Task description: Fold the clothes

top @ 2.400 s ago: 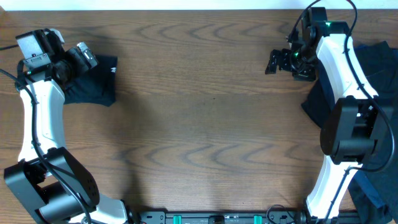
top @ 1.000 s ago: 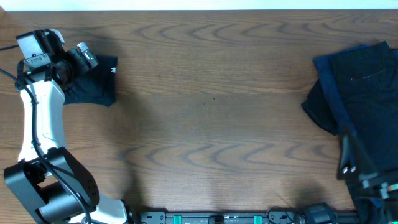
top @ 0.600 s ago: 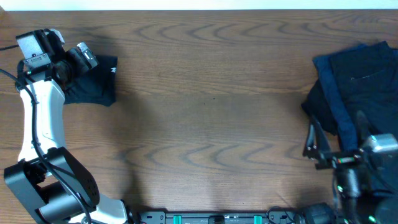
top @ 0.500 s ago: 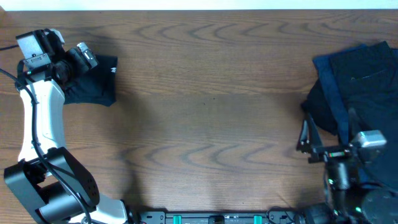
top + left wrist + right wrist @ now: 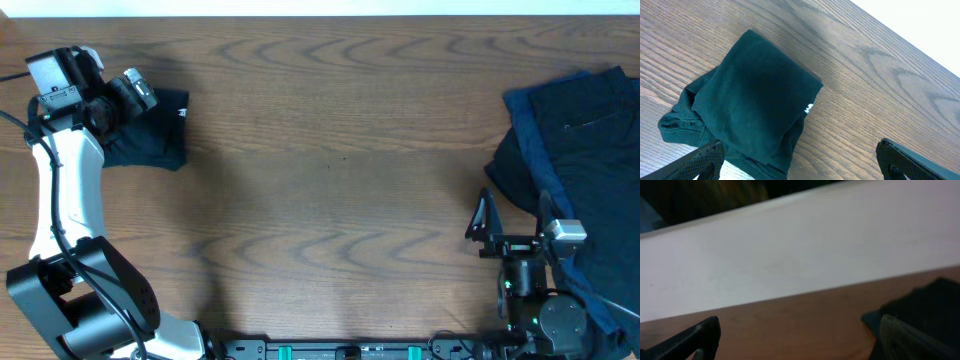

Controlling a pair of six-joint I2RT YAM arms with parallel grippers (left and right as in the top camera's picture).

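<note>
A folded dark navy garment (image 5: 150, 130) with a small white label (image 5: 809, 107) lies at the table's far left. It is left of centre in the left wrist view (image 5: 755, 105). My left gripper (image 5: 138, 95) hovers over its back edge, open and empty (image 5: 800, 167). A loose pile of dark clothes (image 5: 590, 130) with a brighter blue piece (image 5: 535, 150) lies at the right edge. My right gripper (image 5: 512, 222) is raised at the right, just left of the pile, open and empty. Its blurred view shows dark cloth (image 5: 935, 305) at the right.
The brown wooden table (image 5: 340, 170) spans the view between the two garments. A pale wall or strip (image 5: 790, 255) shows beyond the table's far edge in the right wrist view. The arm bases stand along the front edge (image 5: 350, 350).
My right arm left the back right corner, swung up to the front right edge and shifted slightly left beside the pile. The left arm and the folded garment have not moved.
</note>
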